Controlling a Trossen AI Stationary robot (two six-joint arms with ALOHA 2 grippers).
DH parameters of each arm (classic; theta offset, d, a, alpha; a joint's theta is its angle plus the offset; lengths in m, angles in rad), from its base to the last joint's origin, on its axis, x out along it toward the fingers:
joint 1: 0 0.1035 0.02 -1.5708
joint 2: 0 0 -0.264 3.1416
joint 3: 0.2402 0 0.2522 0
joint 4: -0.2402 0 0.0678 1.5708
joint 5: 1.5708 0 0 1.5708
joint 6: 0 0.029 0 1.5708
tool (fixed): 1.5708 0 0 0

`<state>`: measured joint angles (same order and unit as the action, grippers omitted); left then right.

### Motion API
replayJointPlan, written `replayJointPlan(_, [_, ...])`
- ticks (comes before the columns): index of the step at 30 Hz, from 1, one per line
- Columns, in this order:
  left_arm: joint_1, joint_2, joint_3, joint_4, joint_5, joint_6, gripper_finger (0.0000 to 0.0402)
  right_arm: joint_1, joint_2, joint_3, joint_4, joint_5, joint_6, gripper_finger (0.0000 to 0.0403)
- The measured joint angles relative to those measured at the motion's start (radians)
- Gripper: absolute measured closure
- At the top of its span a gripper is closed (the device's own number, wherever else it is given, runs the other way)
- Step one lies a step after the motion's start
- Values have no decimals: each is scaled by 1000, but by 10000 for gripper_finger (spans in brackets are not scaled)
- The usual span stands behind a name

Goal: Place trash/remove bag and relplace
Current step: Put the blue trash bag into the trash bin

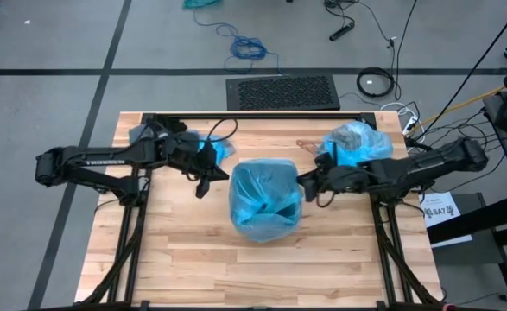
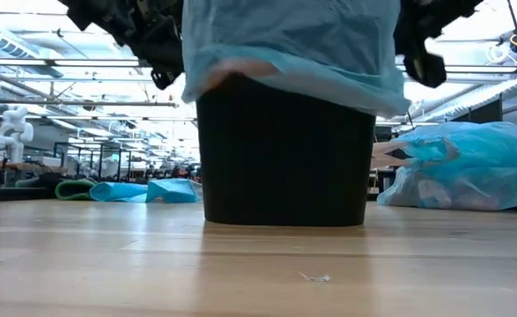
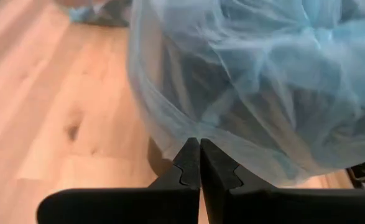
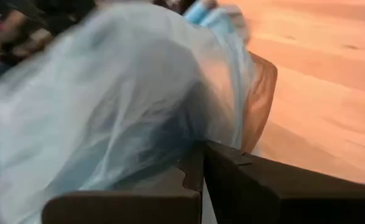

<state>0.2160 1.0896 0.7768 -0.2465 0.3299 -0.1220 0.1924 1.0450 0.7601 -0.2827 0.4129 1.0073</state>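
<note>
A black bin (image 2: 280, 158) stands mid-table, lined with a pale blue bag (image 1: 266, 203) whose top is turned down over the rim (image 2: 284, 53). My left gripper (image 1: 210, 179) is shut at the bin's left side, its tips (image 3: 199, 144) at the bag's hanging hem (image 3: 232, 149). On the bin's right side, up against the film (image 4: 107, 106), my right gripper (image 1: 307, 183) is shut too (image 4: 203, 152). Loose trash scraps are not visible, apart from one tiny bit (image 2: 315, 278) on the table near the front. My left gripper's shut fingertips (image 3: 191, 155) stand level at the bag's turned-down hem on the bin's left side; whether they touch it I cannot tell. My right gripper's shut fingers (image 4: 188, 171) lie against the turned-down film (image 4: 170, 143) on the bin's right side, level; whether any film is pinched I cannot tell.
A full, tied blue bag (image 1: 357, 142) lies on the table at the far right (image 2: 469, 167). Folded blue bags (image 1: 203, 149) lie at the far left (image 2: 144, 190). Bare wood stretches along the near side (image 1: 262, 276).
</note>
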Motion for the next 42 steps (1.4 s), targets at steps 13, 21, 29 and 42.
replayJointPlan(13, [12,264,-1,46,215,30,399,-9,256,0,42,-115,80,403])
replayJointPlan(21, [25,337,-1,49,262,26,399,6,239,-2,8,-101,98,403])
replayJointPlan(29, [80,210,0,21,274,23,399,6,125,0,-47,-90,81,403])
replayJointPlan(42, [150,-43,0,-154,265,-23,399,22,-36,0,-93,-104,79,403])
